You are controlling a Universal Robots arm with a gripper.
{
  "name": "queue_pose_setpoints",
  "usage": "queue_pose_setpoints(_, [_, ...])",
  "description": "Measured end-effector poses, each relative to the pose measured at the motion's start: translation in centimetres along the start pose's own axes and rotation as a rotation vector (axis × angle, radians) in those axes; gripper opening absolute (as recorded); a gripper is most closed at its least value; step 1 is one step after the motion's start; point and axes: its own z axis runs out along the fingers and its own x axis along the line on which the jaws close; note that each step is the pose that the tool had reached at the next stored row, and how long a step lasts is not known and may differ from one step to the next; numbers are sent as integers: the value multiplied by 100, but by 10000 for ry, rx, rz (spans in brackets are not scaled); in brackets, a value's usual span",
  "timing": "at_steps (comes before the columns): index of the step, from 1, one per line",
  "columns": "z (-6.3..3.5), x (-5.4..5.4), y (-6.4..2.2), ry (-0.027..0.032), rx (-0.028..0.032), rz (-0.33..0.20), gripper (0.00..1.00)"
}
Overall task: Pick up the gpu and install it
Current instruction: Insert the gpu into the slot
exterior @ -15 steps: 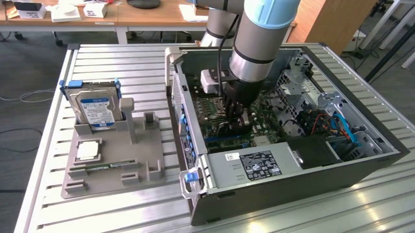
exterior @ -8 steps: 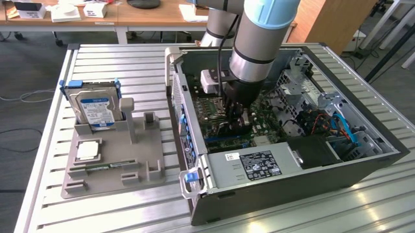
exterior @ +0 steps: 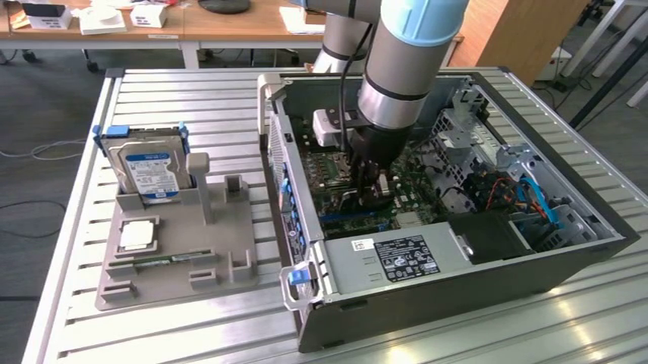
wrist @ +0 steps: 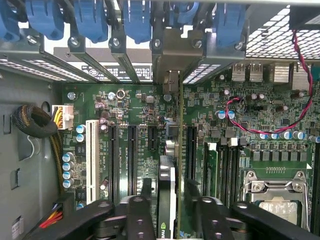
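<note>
Gpu stands edge-on in a motherboard slot, between spread fingers, print partly readable. Hard drive wears a blue-white label on the slatted metal bench.

A slatted metal surface carries a grey plastic parts holder at the exterior view's left, with a boxy silver blue-labelled hard drive upright in it, beside an open dark computer case.
</note>
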Motion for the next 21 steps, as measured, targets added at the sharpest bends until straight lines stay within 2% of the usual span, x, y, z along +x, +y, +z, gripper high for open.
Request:
queue_pose_setpoints(1, [0,0,0,1,0,-1,40])
queue_pose_setpoints(5, [-5,1,0,5,-2,-2,40])
queue_pose_setpoints(9, [-77,-1,0,1,0,-1,40])
queue_pose_setpoints(21, [-499,-10,1,2,-1,-1,40])
